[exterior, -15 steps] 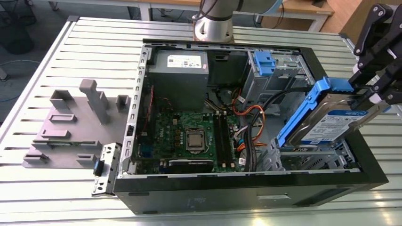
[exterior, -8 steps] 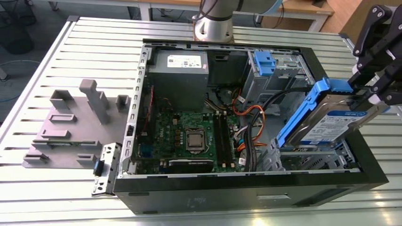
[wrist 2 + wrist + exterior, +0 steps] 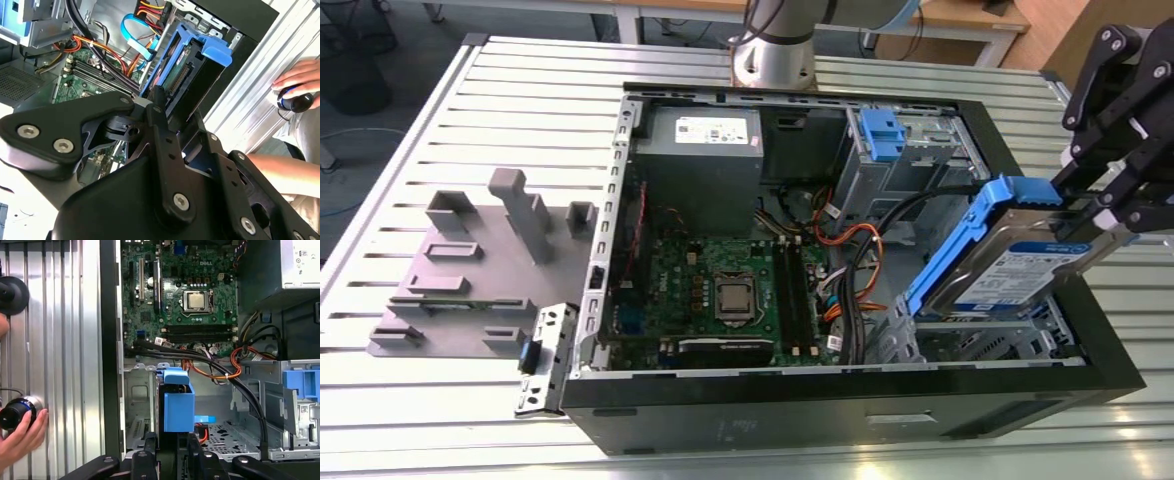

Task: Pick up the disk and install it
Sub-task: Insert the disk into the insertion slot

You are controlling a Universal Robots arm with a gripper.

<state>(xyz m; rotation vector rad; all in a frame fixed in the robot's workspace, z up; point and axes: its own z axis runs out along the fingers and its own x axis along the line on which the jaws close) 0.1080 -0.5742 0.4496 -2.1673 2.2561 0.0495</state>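
Blue rails, silver body: that's the disk, off the table and in the air over the open PC case, at the exterior view's right. Gripper has it pinched by the high end, fingers pressed onto the disk from both sides, no gap showing. Firm hold, by the look of it.

Key relation: the disk hangs down and away from the gripper, into the case. In the exterior view its long axis runs diagonal, high end at the fingers on the right, low end dipping toward the case interior on the left. Tilted steeply, not flat, label face turned outward, one blue rail along the upper edge.

Right under that low end sits the drive bay, the bare metal cage in the case's near corner. Disk is just above it, apart, not seated. So pick-up done, install not yet, I'd judge.

First wrist view looks straight down the disk: blue end-on block w/ the perforated bay floor beyond it, roughly lined up. Bundle of black and orange cables crosses near the bay mouth, close but not touching the disk.

Second wrist view: gripper linkage up front, disk sticking out past it, connector end visible.

A person's hand rests on the slatted table beside the case, well apart from the disk.
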